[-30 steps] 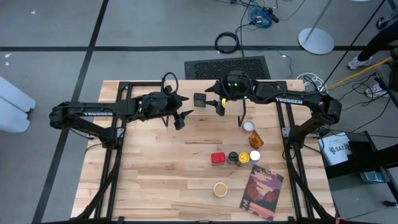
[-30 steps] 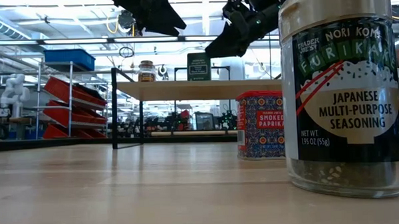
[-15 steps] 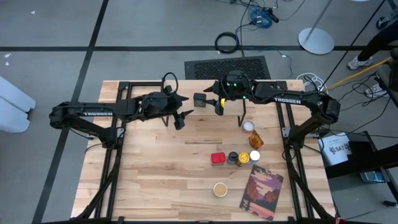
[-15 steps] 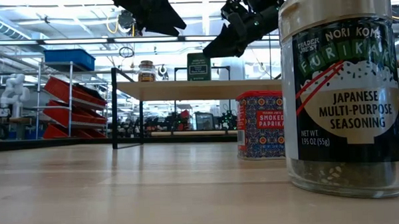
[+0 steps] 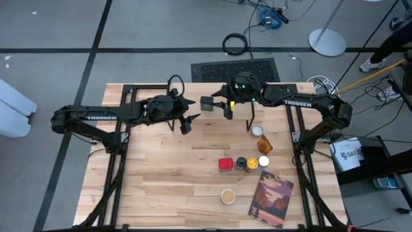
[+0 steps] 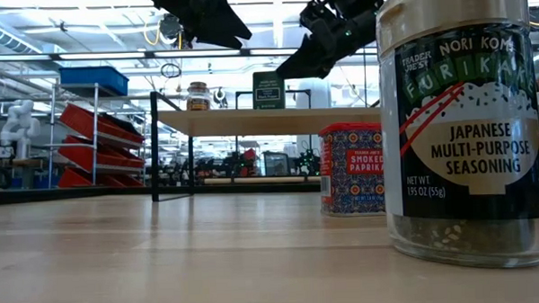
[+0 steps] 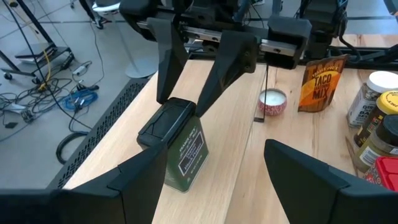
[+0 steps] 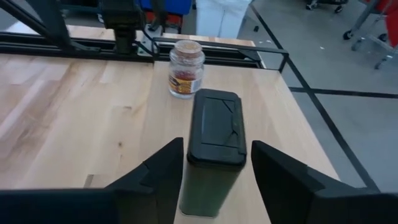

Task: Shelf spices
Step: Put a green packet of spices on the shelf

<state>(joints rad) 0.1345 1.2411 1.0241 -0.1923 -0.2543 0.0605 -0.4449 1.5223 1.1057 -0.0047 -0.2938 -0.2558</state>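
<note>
A dark green tin (image 8: pixel 214 137) with a black lid stands upright on its base on the pale plank top of the shelf (image 6: pixel 268 120). My right gripper (image 8: pixel 214 168) reaches it level from the table's right, one finger on each side of its top. A tan-lidded jar (image 8: pixel 185 68) also stands on the shelf, farther left. My left gripper (image 5: pixel 188 124) hovers open left of the tin (image 7: pixel 177 146), holding nothing. More spices stand on the table: a white-lidded jar (image 5: pixel 257 131), an orange packet and a red tin (image 5: pixel 225 164). My right gripper has its fingers (image 8: pixel 171 168) beside the two sides of the tin's black lid (image 8: pixel 193 146), coming level from the table's right. They stand very close, but I cannot tell whether they touch it. The tin stays upright on the shelf.
A row of small jars (image 5: pixel 252 162) and a tan-topped one (image 5: pixel 228 196) stand right of the table's middle. A picture-covered book (image 5: pixel 271 200) lies near the front right. In the low view a furikake jar (image 6: pixel 462 118) and a paprika tin (image 6: pixel 352 167) stand close.
</note>
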